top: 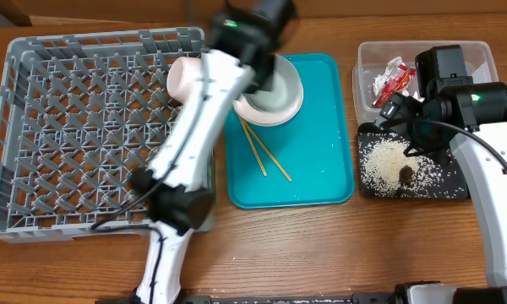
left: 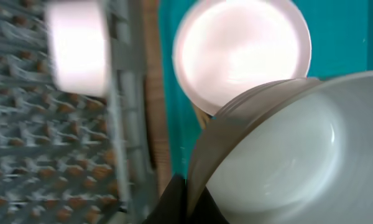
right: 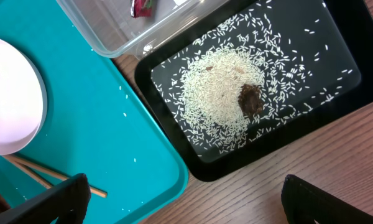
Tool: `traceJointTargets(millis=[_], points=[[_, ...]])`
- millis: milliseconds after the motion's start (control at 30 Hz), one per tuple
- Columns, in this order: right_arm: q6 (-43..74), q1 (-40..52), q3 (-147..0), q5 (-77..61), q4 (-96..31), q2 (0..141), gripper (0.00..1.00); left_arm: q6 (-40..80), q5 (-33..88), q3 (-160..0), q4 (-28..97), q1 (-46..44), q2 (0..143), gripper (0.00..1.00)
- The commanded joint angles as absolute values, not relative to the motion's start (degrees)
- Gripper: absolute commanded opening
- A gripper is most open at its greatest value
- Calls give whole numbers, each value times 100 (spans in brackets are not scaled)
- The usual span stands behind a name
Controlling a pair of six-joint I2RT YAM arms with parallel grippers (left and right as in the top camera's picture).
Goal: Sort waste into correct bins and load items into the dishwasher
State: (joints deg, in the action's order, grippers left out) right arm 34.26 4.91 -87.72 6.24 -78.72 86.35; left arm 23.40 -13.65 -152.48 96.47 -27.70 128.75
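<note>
My left gripper (top: 260, 69) (left: 189, 200) is shut on the rim of a whitish bowl (top: 280, 84) (left: 286, 155) and holds it above the round white plate (top: 266, 111) (left: 242, 53) on the teal tray. A white cup (top: 184, 78) (left: 78, 46) lies in the grey dish rack (top: 59, 143) (left: 25, 143). The chopsticks (top: 266, 154) (right: 50, 173) lie on the teal tray. My right gripper (top: 395, 114) (right: 193, 205) is open and empty above the black tray (top: 456, 187) (right: 336, 106), which holds rice (right: 221, 93) and a brown lump (top: 405, 174) (right: 251, 99). The red wrapper (top: 393, 80) lies in the clear tub (top: 482, 52) (right: 149, 28).
The teal serving tray (top: 321, 160) (right: 112, 124) sits between the rack and the bins, with a few stray rice grains on it. My left arm stretches across the rack's right wall. Bare wooden table lies in front of the trays.
</note>
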Motion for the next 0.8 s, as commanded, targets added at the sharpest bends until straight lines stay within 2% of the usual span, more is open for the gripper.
traceJointTargets(millis=[0, 133, 300, 367, 533, 767], points=[[3404, 475, -8890, 685, -7854, 8530, 100, 1706, -1240, -14988, 9682, -2593, 12042, 4], [3404, 475, -8890, 685, -7854, 8530, 100, 1914, -1815, -13454, 9682, -2161, 11065, 4], [3406, 475, -8890, 685, -7854, 8530, 100, 3352, -3310, -11316, 9657, -1310, 10210, 4], [3406, 475, -8890, 683, -7854, 8530, 100, 3503, -3601, -10847, 9526, -1048, 10143, 4], [3404, 475, -8890, 685, -7854, 8530, 100, 3444, -4584, -10318, 8925, -860, 10219, 4], [3406, 475, -8890, 683, -7854, 8530, 100, 3299, -6259, -10280, 8635, -1302, 10390, 4]])
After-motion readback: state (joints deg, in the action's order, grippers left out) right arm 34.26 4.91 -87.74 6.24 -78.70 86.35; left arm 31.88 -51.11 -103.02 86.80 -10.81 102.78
